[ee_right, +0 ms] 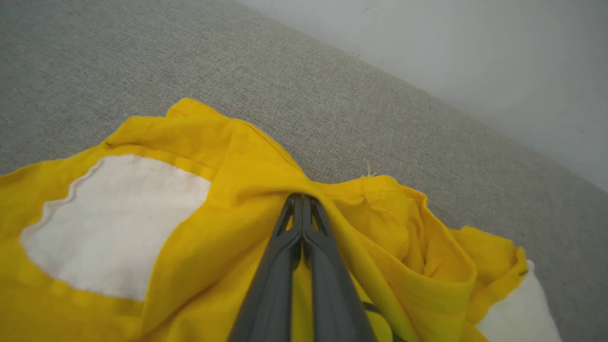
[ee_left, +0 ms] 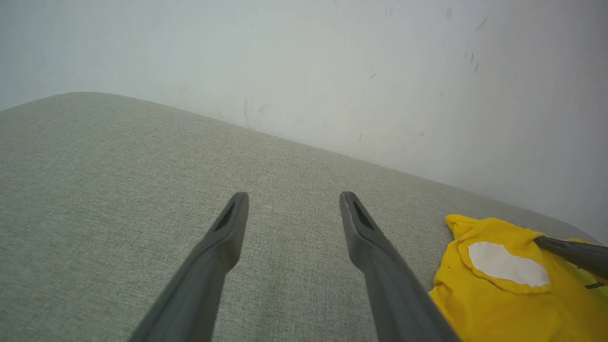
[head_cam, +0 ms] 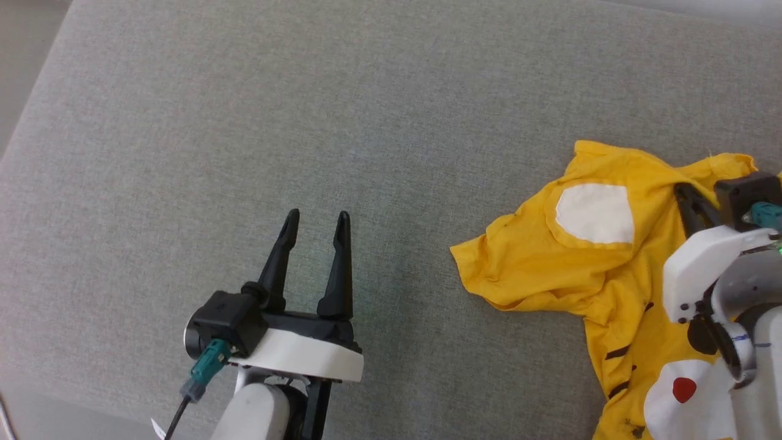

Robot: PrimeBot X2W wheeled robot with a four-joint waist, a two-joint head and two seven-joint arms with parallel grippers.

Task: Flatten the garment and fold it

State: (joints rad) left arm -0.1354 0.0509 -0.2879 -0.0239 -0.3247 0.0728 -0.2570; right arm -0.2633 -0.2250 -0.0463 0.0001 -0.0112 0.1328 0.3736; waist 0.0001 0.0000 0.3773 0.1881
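Note:
The garment (head_cam: 550,263) is a small yellow T-shirt with white patches, a red dot and black marks, lying crumpled at the right of a grey cushion (head_cam: 305,122). My right gripper (ee_right: 301,199) is shut, its fingertips pinching a fold of the yellow cloth (ee_right: 237,190) near the top edge; its white wrist (head_cam: 702,263) covers part of the shirt. My left gripper (head_cam: 317,220) hovers open over bare cushion, well left of the shirt. Between its fingers (ee_left: 228,232) there is nothing, and the garment (ee_left: 498,294) lies to their right.
A pale wall (ee_left: 332,61) rises behind the cushion's far edge. The cushion's left edge (head_cam: 36,104) borders a light floor strip. Bare grey fabric stretches across the left and middle.

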